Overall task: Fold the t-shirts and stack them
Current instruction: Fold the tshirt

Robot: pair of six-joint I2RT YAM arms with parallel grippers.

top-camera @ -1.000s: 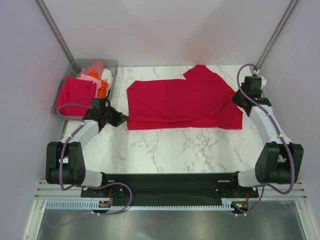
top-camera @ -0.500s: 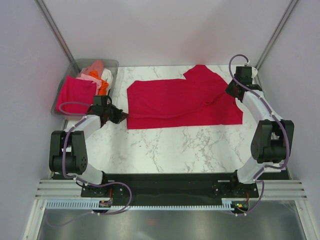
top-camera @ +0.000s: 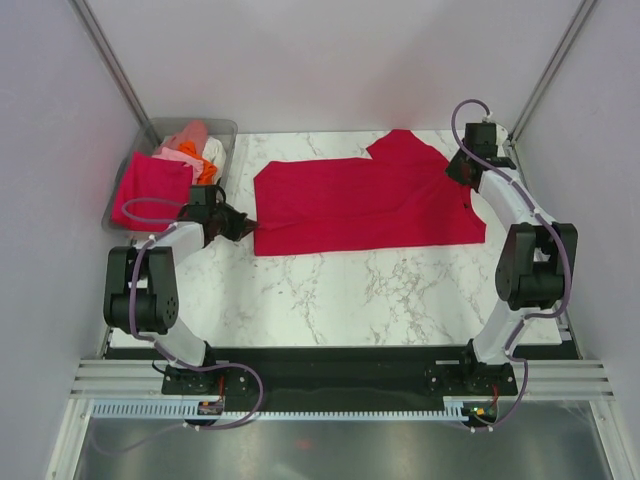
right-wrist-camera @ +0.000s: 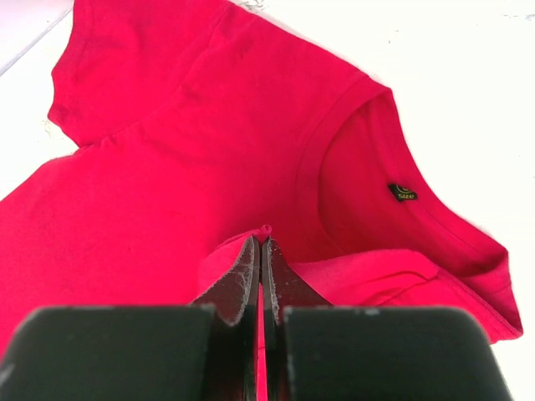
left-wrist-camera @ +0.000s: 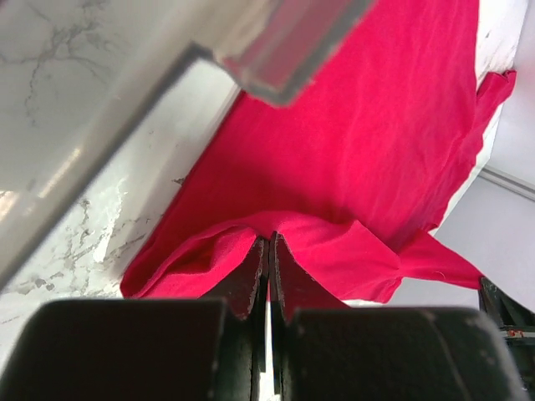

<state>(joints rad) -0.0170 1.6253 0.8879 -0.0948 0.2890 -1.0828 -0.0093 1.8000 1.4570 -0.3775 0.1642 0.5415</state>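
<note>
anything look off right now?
Nothing damaged or spilled. Crimson t-shirt lies partly folded on the table, left tool and right tool each pinching an edge. Only the shirts in the bin look jumbled.

The only mark on view is a small dark tag (right-wrist-camera: 403,192) sewn inside the neck opening of the red shirt (right-wrist-camera: 209,142). It bears yellow-green print, perhaps a small logo with a short word. The print is too small and soft to read, so no brand or size can be made out. Seen from the right claw (right-wrist-camera: 260,251), the tag lies ahead and off to the right. It sits past the fold of cloth pinched in that claw, just inside the ribbed collar band. It lies flat against the cloth, a little tilted. Nothing in the overhead or left wrist views is legible.
</note>
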